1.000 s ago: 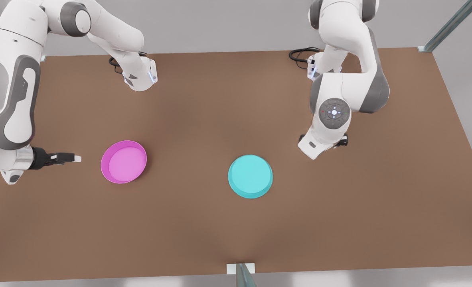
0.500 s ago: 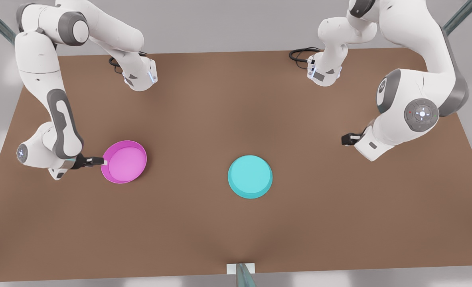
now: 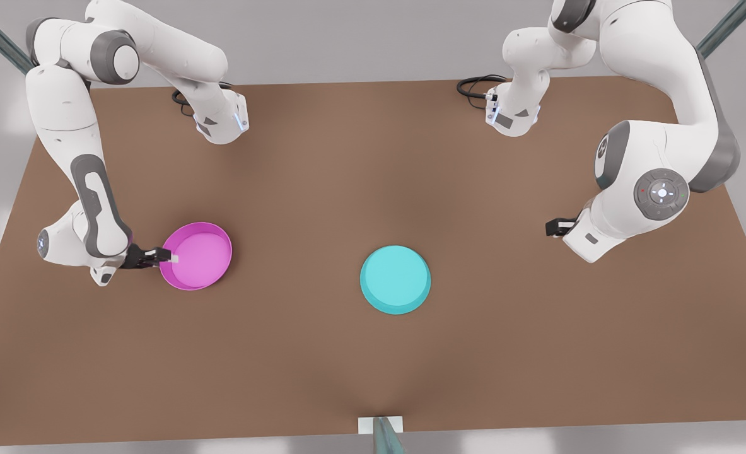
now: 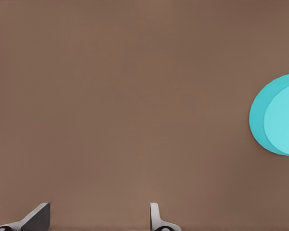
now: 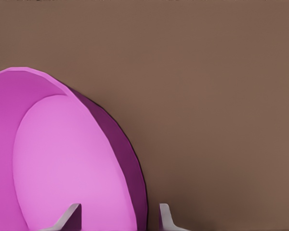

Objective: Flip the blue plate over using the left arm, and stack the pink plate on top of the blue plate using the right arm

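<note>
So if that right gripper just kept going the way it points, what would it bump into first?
Most likely the pink plate. The right gripper is open with its fingers straddling the plate's near rim, so going on would seat the rim deeper between them, probably nudging the plate along the table.

Plates, pincers and arms cut off or partly hidden

In the left wrist view the blue plate (image 4: 278, 115) runs off the picture's edge, and of the left pincer (image 4: 98, 219) just the fingertips (image 4: 37, 217) show. The right wrist view cuts the pink plate (image 5: 62, 159) at two edges, and its rim passes between the right pincer (image 5: 119, 219) tips. In the front view the left pincer (image 3: 557, 226) is mostly behind its own wrist, and both arms' upper links leave the frame.
</note>
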Motion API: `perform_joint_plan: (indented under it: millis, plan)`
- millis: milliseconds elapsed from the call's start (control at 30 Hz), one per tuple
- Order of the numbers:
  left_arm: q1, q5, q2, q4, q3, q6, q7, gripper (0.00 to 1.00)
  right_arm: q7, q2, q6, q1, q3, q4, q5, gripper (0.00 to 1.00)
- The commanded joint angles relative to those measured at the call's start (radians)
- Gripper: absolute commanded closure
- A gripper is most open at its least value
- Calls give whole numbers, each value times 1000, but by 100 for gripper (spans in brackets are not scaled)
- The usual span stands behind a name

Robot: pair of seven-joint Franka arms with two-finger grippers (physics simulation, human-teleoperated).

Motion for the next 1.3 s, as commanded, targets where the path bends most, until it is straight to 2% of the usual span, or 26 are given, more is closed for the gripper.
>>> perform_joint_plan:
  millis: [0, 33, 67, 500, 767, 1000, 1267]
  plan:
    - [0, 3, 0, 0, 0, -1, 0, 0, 0, 1, 0, 0, 0, 0, -1, 52]
    - [0, 3, 0, -2, 0, -1, 0, 0, 0, 0, 0, 0, 1, 0, -1, 53]
    - [0, 3, 0, -2, 0, 1, 0, 0, 0, 0, 0, 0, 1, 0, 1, 59]
    - [0, 7, 0, -6, 0, 2, 2, 0, 2, 15, 4, -1, 0, 2, 1, 62]
    - [0, 9, 0, -5, 0, 4, 2, 0, 3, 15, 11, 0, 1, 0, 1, 79]
    - [0, 9, 5, -5, 0, 6, 2, 0, 2, 14, 11, -1, 1, 0, 1, 79]
    - [0, 9, 5, -3, 0, 4, 0, 0, 71, -61, 3, 35, 26, -11, 3, 79]
